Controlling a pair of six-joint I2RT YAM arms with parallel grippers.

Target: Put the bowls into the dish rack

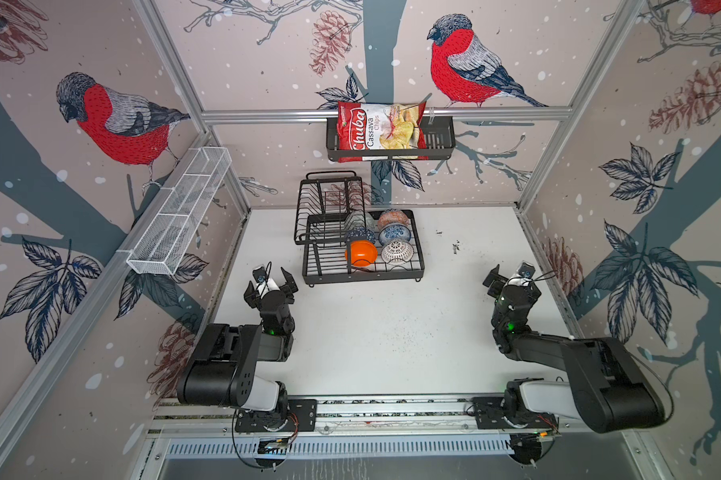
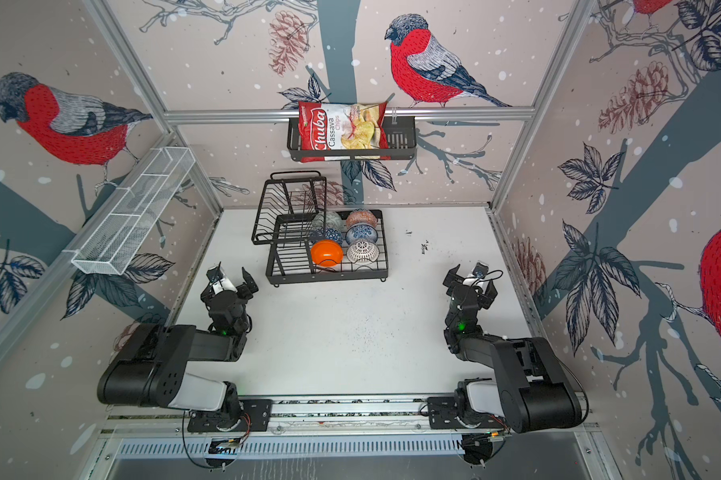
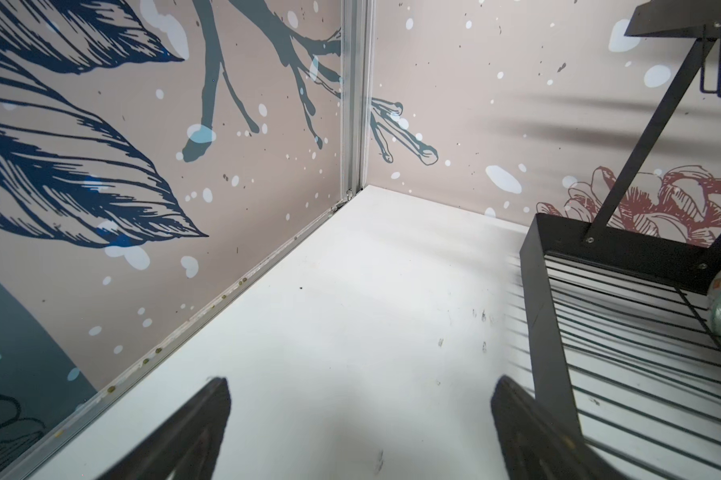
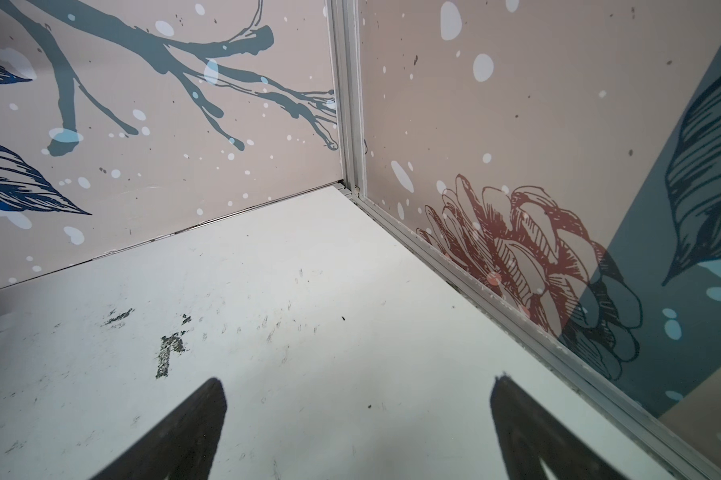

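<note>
The black wire dish rack [image 1: 363,277] [image 2: 329,277] stands at the back middle of the white table. Several bowls sit in its lower tray: grey-green [image 1: 358,220], salmon-orange [image 1: 393,218], blue-white floral [image 1: 394,234], dark blue [image 1: 359,235], glossy orange [image 1: 360,252] and white lattice [image 1: 397,251]. My left gripper [image 1: 269,286] [image 3: 360,386] is open and empty, just left of the rack's front corner [image 3: 549,332]. The right gripper [image 2: 471,282] [image 4: 358,386] is also open and empty, over bare table near the right wall.
A black basket [image 1: 437,145] with a chips bag [image 1: 377,131] hangs on the back wall above the rack. A long white mesh shelf [image 1: 180,212] is fixed to the left wall. Patterned walls close in three sides. The arm bases sit on a rail [image 1: 392,409] at the front.
</note>
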